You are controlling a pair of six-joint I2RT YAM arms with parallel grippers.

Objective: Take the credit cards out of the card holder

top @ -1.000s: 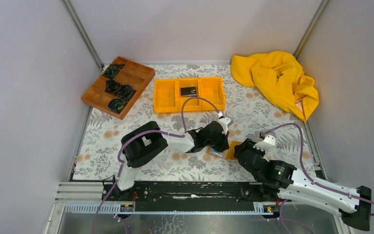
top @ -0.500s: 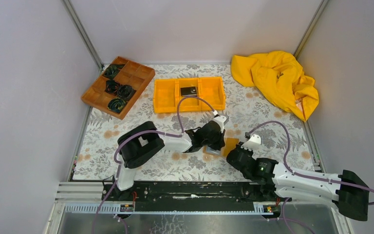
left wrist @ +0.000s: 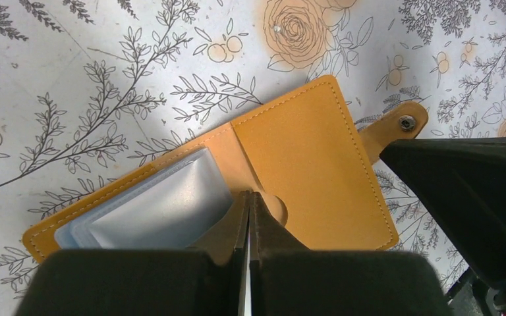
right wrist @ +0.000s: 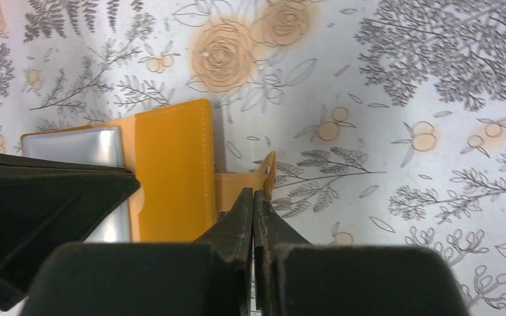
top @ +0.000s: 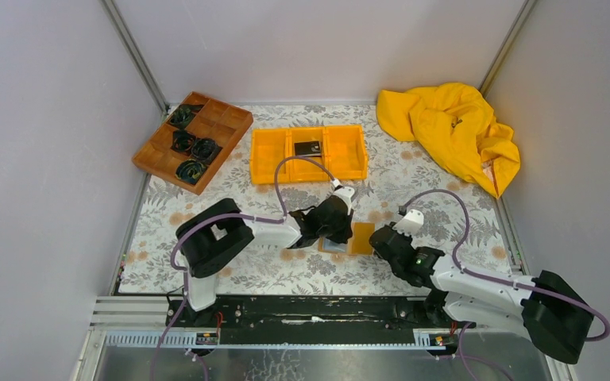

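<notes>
Card holder (left wrist: 303,171): open flat on the floral surface (left wrist: 105,52), between the two arms, grey pockets (left wrist: 165,207) on one half, plain tan flap on the other. Pressed at the fold by the left pincer (left wrist: 249,201), fingers together, same as a second ago. Newly taken at the far side: right pincer (right wrist: 253,197), apart a second ago, now swung in and closed at the snap tab (right wrist: 237,187), apparently pinching it. Dragged a little toward the left arm meanwhile. For the task: probably braced at both ends, ready for steadying while a card comes out. Nothing drawn from the pockets yet; one black card (top: 307,148) already in the middle compartment of the orange bin (top: 270,155).
</notes>
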